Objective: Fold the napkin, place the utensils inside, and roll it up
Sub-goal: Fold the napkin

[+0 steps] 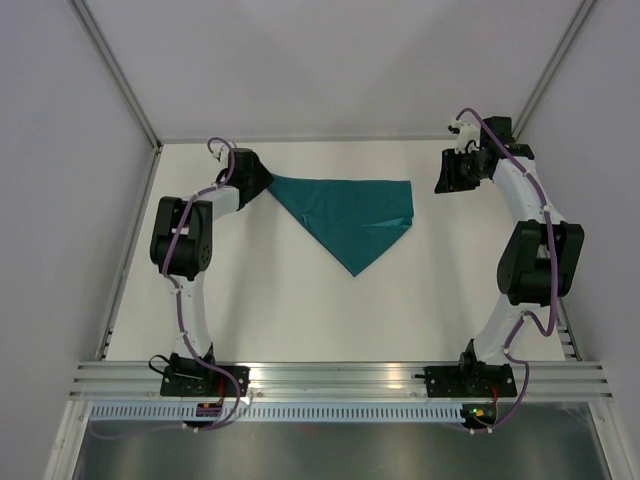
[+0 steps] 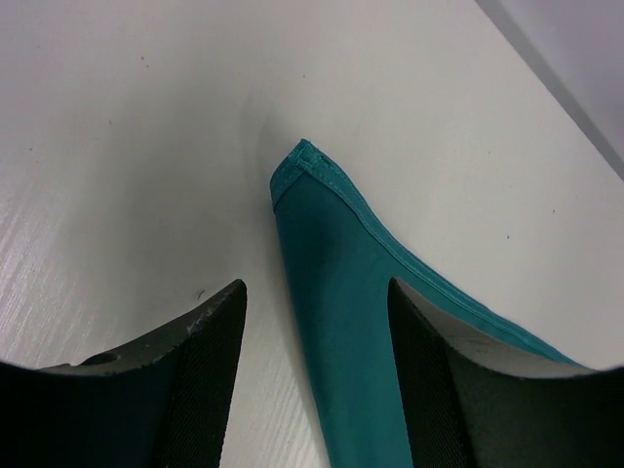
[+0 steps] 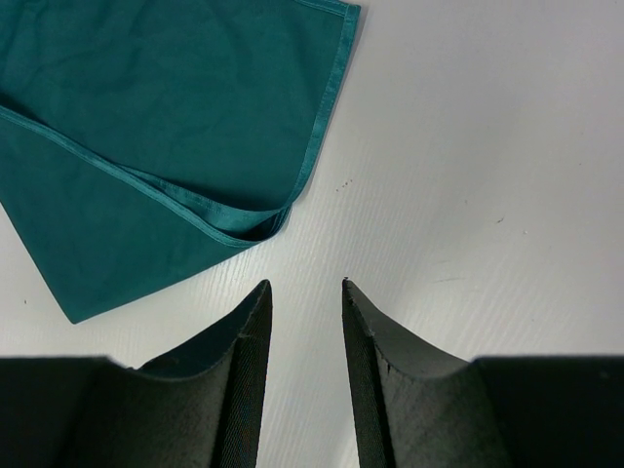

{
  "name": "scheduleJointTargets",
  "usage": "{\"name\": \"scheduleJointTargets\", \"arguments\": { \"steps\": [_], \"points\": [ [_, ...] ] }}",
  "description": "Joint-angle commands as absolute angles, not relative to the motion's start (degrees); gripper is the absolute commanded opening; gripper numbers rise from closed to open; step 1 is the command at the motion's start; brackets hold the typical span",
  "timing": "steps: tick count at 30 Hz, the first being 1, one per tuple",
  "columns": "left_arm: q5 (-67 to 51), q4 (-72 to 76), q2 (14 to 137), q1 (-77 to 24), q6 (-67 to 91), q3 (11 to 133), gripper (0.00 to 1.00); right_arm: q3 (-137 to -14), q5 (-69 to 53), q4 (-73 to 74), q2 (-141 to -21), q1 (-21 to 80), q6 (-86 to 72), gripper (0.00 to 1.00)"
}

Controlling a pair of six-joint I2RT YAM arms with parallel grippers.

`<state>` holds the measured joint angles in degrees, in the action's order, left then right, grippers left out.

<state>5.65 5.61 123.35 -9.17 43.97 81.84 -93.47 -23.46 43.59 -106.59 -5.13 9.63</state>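
The teal napkin point(image 1: 350, 215) lies on the white table folded into a triangle, its long edge toward the back and its point toward the front. My left gripper point(image 1: 262, 180) sits at its left corner. In the left wrist view that corner of the napkin point(image 2: 331, 253) runs flat between the spread fingers of the left gripper point(image 2: 317, 283), which is open. My right gripper point(image 1: 447, 183) hovers just right of the right corner. In the right wrist view the napkin's point(image 3: 166, 107) two layers show beyond the open right gripper point(image 3: 305, 283), with bare table between its fingers. The utensils are out of view.
The white table point(image 1: 300, 300) is walled by pale panels on the left, back and right. An aluminium rail point(image 1: 340, 378) carrying both arm bases runs along the near edge.
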Motion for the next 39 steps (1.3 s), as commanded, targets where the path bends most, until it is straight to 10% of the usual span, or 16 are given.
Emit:
{"name": "scheduleJointTargets", "arguments": {
  "steps": [1, 21, 27, 39],
  "points": [
    [5.7, 4.5, 124.6, -8.3, 48.8, 84.4, 0.64, -95.4, -23.6, 43.8, -106.2, -5.0, 10.7, 0.41],
    [4.9, 0.8, 131.2, -7.5, 50.5, 92.2, 0.39, -95.0, -23.3, 43.5, -106.5, -5.0, 11.4, 0.40],
    [3.2, 1.8, 131.3, -7.5, 49.8, 92.6, 0.15, -94.6, -23.2, 43.3, -106.2, -5.0, 11.6, 0.40],
    [-7.4, 27.1, 122.5, -7.5, 44.2, 77.3, 0.03, -93.3, -23.5, 43.0, -105.6, -5.0, 11.6, 0.40]
  ]
}}
